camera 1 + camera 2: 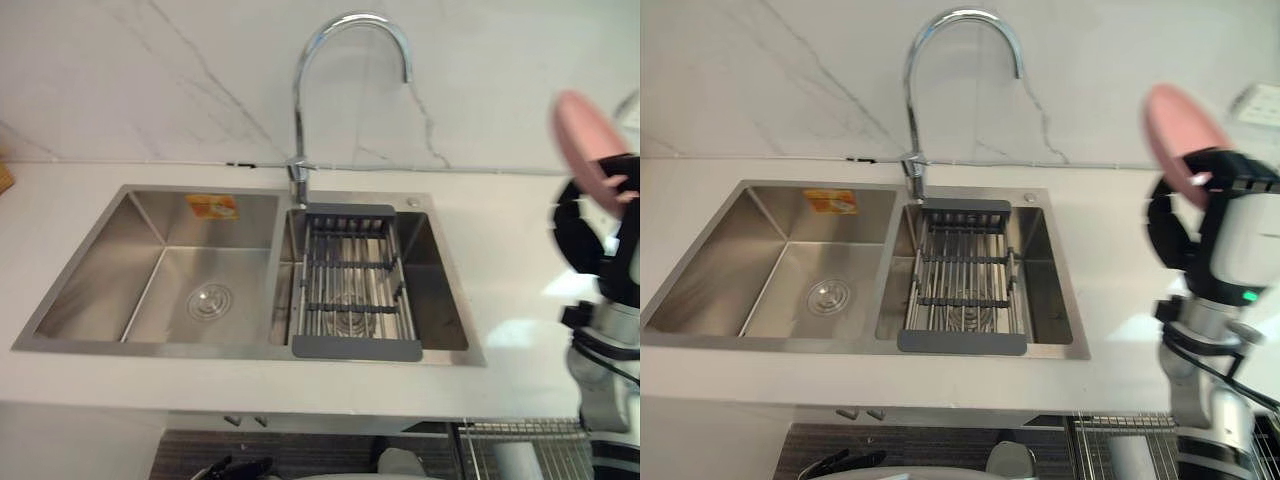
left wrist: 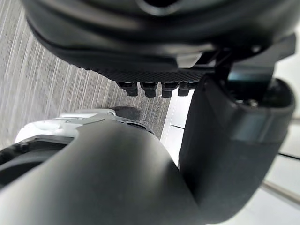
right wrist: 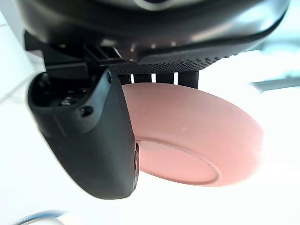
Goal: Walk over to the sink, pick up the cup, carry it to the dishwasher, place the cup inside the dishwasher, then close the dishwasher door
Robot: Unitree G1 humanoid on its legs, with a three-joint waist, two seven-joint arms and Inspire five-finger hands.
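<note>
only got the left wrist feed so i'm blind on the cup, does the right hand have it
observer: yes, the right hand is pinching the rim of the pink cup, thumb on its outside.
operator: where's it held
observer: raised above the counter, to the right of the sink.
operator: what's in the sink
observer: a rack lies across the right basin, below the tap.
</note>
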